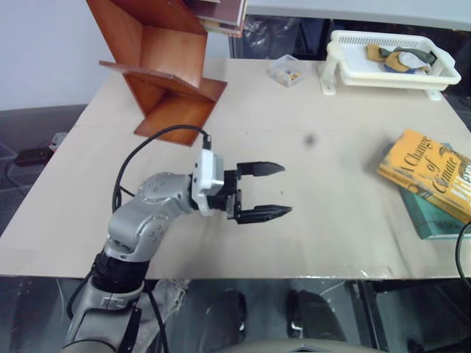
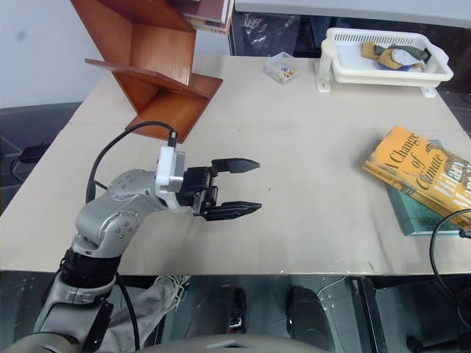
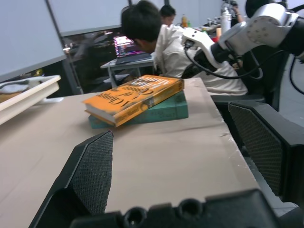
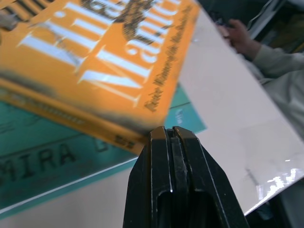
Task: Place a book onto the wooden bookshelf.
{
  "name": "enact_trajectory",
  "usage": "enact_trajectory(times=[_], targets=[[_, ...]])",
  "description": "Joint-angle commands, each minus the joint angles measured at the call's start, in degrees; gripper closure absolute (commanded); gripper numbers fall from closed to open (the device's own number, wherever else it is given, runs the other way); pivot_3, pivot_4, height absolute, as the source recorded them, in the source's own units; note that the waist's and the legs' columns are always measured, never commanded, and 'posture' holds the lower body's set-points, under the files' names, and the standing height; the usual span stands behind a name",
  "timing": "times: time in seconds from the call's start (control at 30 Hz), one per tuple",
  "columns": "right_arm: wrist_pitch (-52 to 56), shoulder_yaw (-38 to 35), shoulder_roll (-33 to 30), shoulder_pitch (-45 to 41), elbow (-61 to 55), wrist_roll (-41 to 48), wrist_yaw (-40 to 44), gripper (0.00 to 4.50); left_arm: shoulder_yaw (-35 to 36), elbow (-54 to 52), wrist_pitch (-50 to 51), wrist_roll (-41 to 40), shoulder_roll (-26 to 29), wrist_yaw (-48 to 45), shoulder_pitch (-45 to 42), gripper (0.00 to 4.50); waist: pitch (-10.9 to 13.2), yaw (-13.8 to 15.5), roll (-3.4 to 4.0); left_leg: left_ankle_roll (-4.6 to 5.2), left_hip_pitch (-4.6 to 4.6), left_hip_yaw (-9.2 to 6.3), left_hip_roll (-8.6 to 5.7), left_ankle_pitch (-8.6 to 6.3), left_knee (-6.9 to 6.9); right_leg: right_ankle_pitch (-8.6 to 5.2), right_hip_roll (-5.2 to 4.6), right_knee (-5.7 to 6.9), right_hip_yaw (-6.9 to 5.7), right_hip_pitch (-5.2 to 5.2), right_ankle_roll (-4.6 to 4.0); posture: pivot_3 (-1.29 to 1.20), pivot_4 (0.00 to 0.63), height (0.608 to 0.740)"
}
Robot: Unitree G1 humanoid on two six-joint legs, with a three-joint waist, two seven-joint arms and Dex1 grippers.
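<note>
Task not yet begun in substance: the book (image 1: pixel 430 171), orange-yellow, lies flat on top of a teal book (image 1: pixel 433 213) at the right edge of the table (image 1: pixel 331 147), cover up, neither lifted nor gripped. The wooden bookshelf (image 1: pixel 163 66) stands at the far left of the table, well apart from the book, with the whole width of the tabletop between them. Left gripper (image 1: pixel 263 191) hovers over the near-middle of the table, pointing right toward the books, jaws spread wide and holding nothing. Right gripper (image 4: pixel 170 142) sits just beside the near corner of the orange book, fingers pressed together with nothing between them; whether the tip touches the cover edge cannot be told. A white slatted tray (image 1: pixel 346 62) and a small clear box (image 1: pixel 285 70) occupy the far side, clear of any likely path. Judgement: everything is left to do, namely the grasp, lift, carry to the left and placement on a shelf panel
</note>
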Motion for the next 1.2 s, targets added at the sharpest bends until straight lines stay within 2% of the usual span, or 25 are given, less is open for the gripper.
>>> enact_trajectory(times=[0.03,0.4,0.57,0.7,0.87,1.07,1.2], targets=[[0.7,-0.4,-0.1,0.5,-3.7,2.4,1.6,4.46,1.1,-2.5,0.0,-1.1,0.2,0.2,0.2,0.0,0.0,0.0,0.0,0.0,0.01,0.0,0.0,0.0,0.0,0.0,0.0,0.0,0.0,0.01,0.0,0.0,0.15,0.74],[2.4,0.7,1.7,1.0,-7.9,5.7,0.8,4.46,1.3,-2.0,0.0,-1.1,0.2,0.5,0.1,0.0,0.0,0.1,0.0,0.0,0.09,-0.01,0.0,0.0,0.0,-0.01,-0.01,-0.01,-0.01,0.11,0.0,0.0,0.15,0.74],[-0.6,-4.0,2.8,0.1,-9.3,6.3,-0.7,4.46,1.6,-2.1,-0.2,-1.1,0.3,0.7,0.9,0.0,0.0,0.1,0.02,0.0,0.1,-0.02,0.01,0.0,-0.01,-0.01,-0.01,-0.01,-0.02,0.11,-0.01,0.0,0.15,0.74],[-2.2,-6.0,1.3,-3.2,-5.7,4.6,-4.0,4.46,1.5,-2.6,-0.2,-1.2,0.2,1.1,1.7,0.0,0.0,0.0,0.02,0.0,0.11,0.0,-0.01,0.0,0.0,-0.01,-0.03,-0.02,-0.01,0.12,0.0,0.0,0.15,0.74],[-0.3,-2.8,-5.0,-10.8,6.2,0.7,-7.6,4.46,1.4,-3.7,-0.2,-1.4,0.0,1.9,2.8,0.0,0.0,-0.1,0.03,0.0,0.19,0.05,-0.01,0.0,-0.01,0.0,-0.02,-0.01,0.03,0.18,-0.01,0.0,0.15,0.74],[-4.3,-1.5,-11.4,-23.8,29.9,-0.3,-8.1,4.46,2.6,-4.9,0.3,-1.7,0.2,4.1,3.4,0.0,0.0,-0.1,0.07,0.01,0.34,0.17,-0.03,-0.01,-0.06,0.0,0.02,-0.01,0.18,0.25,-0.02,0.0,0.15,0.74],[-7.2,-0.7,-14.8,-29.0,41.6,-0.2,-6.6,4.46,3.3,-5.8,0.9,-2.3,0.8,4.8,4.1,0.0,0.1,0.0,0.14,0.02,0.35,0.21,-0.05,-0.01,-0.1,0.01,0.03,-0.02,0.25,0.24,-0.03,0.0,0.15,0.74]])
